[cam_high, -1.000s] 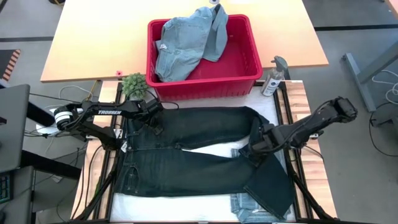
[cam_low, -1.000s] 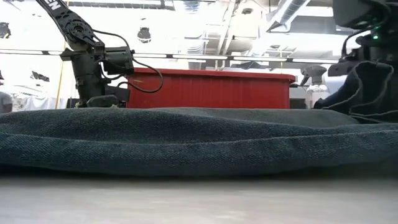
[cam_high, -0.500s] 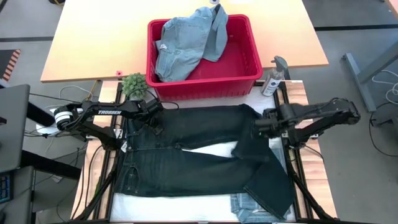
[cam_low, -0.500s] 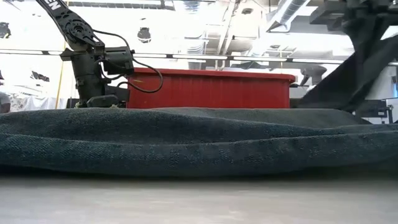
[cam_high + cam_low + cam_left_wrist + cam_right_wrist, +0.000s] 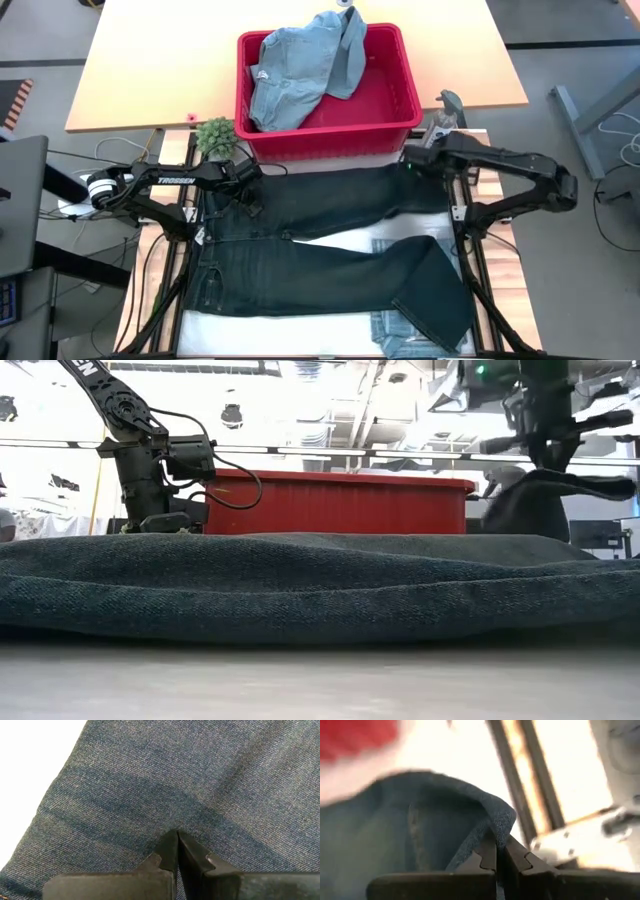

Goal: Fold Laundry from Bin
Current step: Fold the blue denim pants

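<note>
High view, trousers: long dark navy trousers (image 5: 330, 245) lie spread flat across the white work surface (image 5: 350, 240), waistband toward the left arm, two legs reaching toward the right arm
High view, bin: red bin (image 5: 326, 92) stands just beyond the trousers, on the far side of the table, with light blue denim pieces (image 5: 300, 65) heaped in it and hanging over its far rim
Left gripper: left gripper (image 5: 250, 190) is pressed down on the trousers near the waistband, at the edge nearest the bin; fingers (image 5: 167, 851) closed tip to tip against the cloth, no fold visibly pinched between them
Right gripper: right gripper (image 5: 412, 158) is at the end of the far leg, just beside the bin's near corner; fingers (image 5: 490, 852) clamped on the hem, which stands raised off the surface
Low view: the lifted leg end hangs as a dark peak under the right gripper (image 5: 545, 460), above the rest of the denim
Other items: small green plant (image 5: 215, 137) beside the bin's left corner; spray bottle (image 5: 440, 120) beside its right corner; another piece of light denim (image 5: 400, 335) peeks out under the near leg
</note>
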